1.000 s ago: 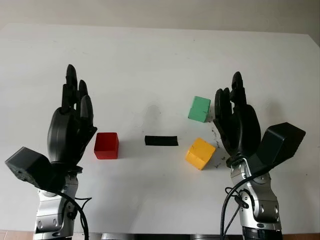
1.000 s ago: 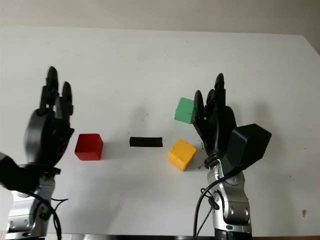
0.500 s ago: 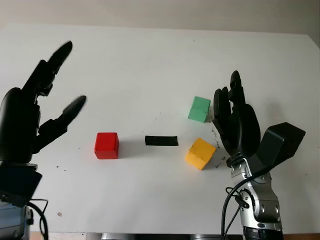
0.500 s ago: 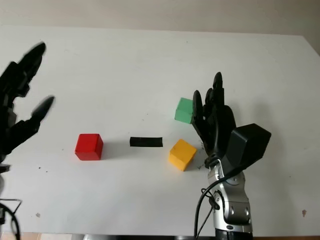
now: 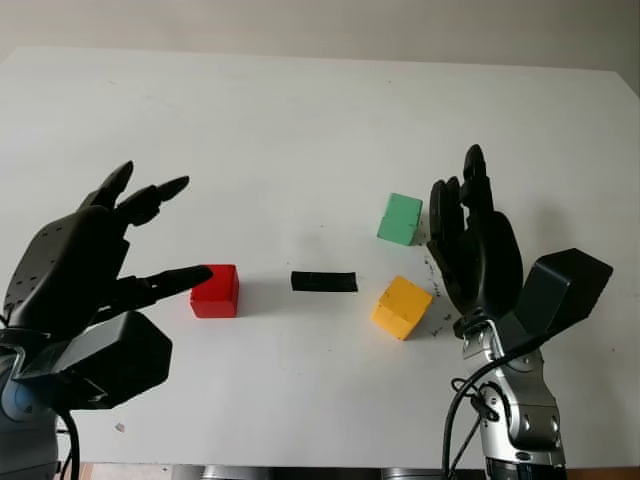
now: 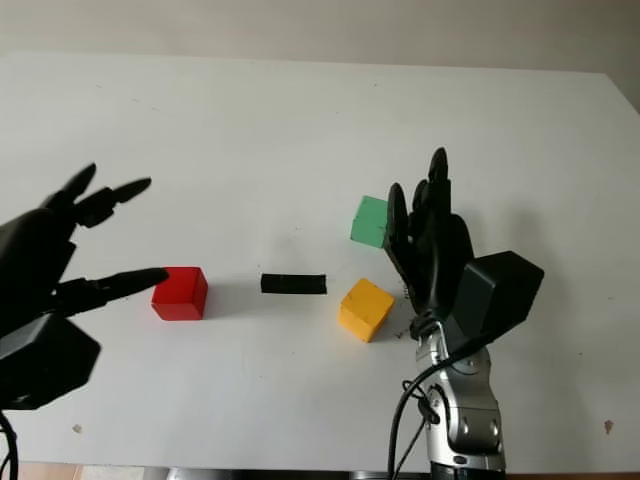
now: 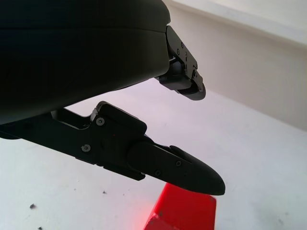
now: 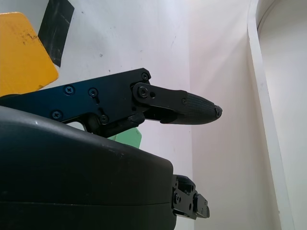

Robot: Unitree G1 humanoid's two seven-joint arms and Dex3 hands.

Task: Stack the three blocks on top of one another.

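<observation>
i see my left hand point(image 5: 95, 255) open beside the red block point(image 5: 215, 290); right hand point(image 5: 472, 250) open near yellow block point(image 5: 401, 306).

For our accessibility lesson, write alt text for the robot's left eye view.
The robot's open left hand reaches toward a red block on a white table. A black strip lies mid-table, with a yellow block and a green block beside the upright, open right hand.
</observation>
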